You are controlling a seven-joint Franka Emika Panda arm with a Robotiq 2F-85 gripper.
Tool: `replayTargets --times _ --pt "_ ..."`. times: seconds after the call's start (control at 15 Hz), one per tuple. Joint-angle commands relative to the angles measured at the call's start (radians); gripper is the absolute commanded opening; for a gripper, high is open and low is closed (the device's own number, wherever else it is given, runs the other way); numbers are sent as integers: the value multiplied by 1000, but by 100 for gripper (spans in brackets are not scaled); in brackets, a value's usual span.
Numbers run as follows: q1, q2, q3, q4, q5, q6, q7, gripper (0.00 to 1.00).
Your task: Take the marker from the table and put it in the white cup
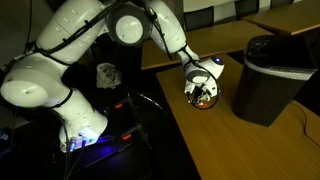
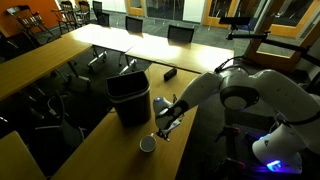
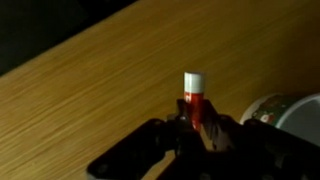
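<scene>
My gripper (image 3: 196, 128) is shut on the marker (image 3: 193, 95), an orange-red stick whose whitish end points away from the jaws, over the brown wooden table (image 3: 90, 90). In both exterior views the gripper (image 1: 203, 92) (image 2: 166, 120) hangs low over the table near the big dark bin. The white cup (image 2: 147, 145) stands on the table a little in front of the gripper. A pale round rim at the right edge of the wrist view (image 3: 288, 110) looks like that cup. The marker is too small to make out in the exterior views.
A big dark boxy bin (image 1: 270, 75) (image 2: 130, 98) stands on the table close beside the gripper. The table's edge (image 1: 175, 120) runs near the robot base. Further tables and chairs (image 2: 120, 45) stand behind, and a small dark object (image 2: 170, 74) lies on the table beyond the bin.
</scene>
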Motion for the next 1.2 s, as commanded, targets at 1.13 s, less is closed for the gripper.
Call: replayTargets --times 1.13 --pt "-150 148 148 262 816 -277 -149 5"
